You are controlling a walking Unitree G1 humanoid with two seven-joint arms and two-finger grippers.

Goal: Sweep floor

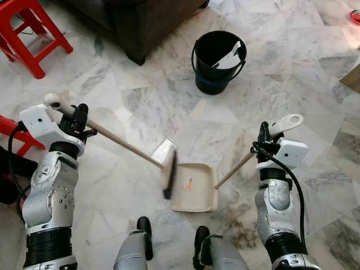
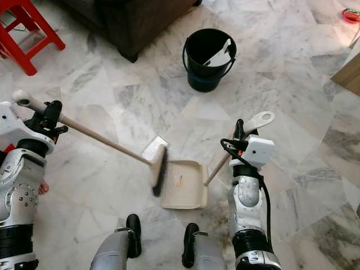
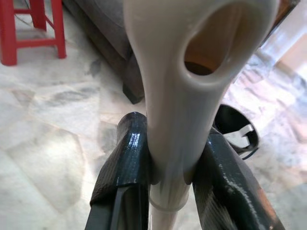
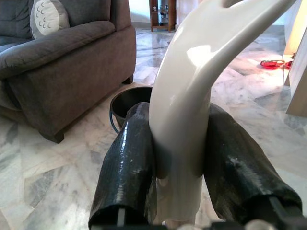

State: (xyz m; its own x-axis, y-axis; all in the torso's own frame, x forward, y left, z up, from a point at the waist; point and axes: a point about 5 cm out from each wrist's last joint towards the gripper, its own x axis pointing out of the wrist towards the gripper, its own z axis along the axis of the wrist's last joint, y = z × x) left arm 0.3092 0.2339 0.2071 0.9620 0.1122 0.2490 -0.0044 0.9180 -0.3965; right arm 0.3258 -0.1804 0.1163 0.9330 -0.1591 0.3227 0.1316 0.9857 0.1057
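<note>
My left gripper (image 1: 79, 121) is shut on the cream handle of a broom (image 1: 121, 143), whose dark bristle head (image 1: 168, 174) rests on the marble floor at the mouth of a cream dustpan (image 1: 195, 187). A small orange scrap (image 1: 188, 184) lies inside the pan. My right gripper (image 1: 263, 136) is shut on the dustpan's long handle (image 1: 236, 169), close under its looped end. In the left wrist view the black fingers (image 3: 122, 167) pinch the broom handle (image 3: 172, 110). In the right wrist view the fingers (image 4: 129, 167) clamp the dustpan handle (image 4: 184, 124).
A black bucket (image 1: 218, 55) holding a white scrap stands ahead on the floor. A dark sofa (image 1: 140, 19) is at the back, a red stool (image 1: 31, 31) at the far left. My own feet (image 1: 145, 229) stand just behind the dustpan.
</note>
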